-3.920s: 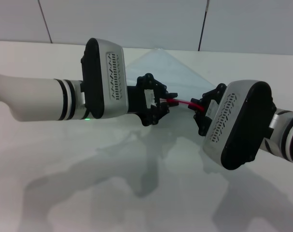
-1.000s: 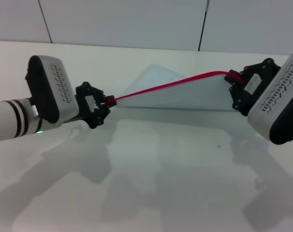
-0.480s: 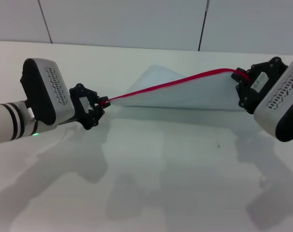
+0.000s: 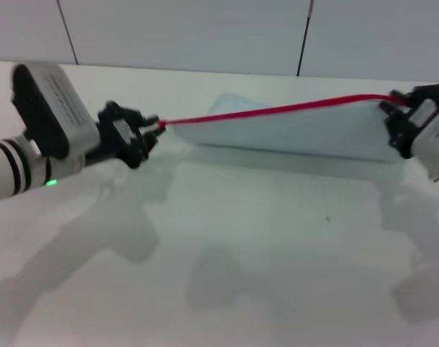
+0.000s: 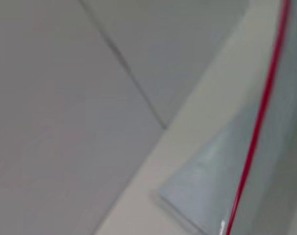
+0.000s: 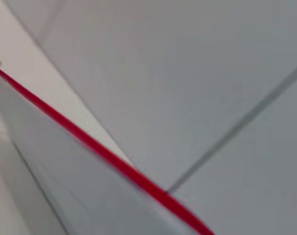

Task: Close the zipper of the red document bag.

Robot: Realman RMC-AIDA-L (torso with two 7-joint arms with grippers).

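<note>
The red document bag (image 4: 299,134) hangs lifted above the white table, a translucent blue-grey pouch stretched between both arms. Its red zipper (image 4: 277,110) runs taut along the top edge. My left gripper (image 4: 155,129) is shut on the zipper's left end. At the far right my right gripper (image 4: 394,108) is shut on the other end of the zipper. The left wrist view looks along the zipper (image 5: 258,122) and the bag (image 5: 207,186). The right wrist view shows the zipper (image 6: 99,149) over the bag (image 6: 65,186).
The white table (image 4: 262,253) lies below the bag with arm shadows on it. A grey panelled wall (image 4: 205,32) stands behind the table's far edge.
The two grippers have moved farther apart since the earlier frames. The left went left, the right went right, and the zipper edge is now pulled out straight and nearly level.
</note>
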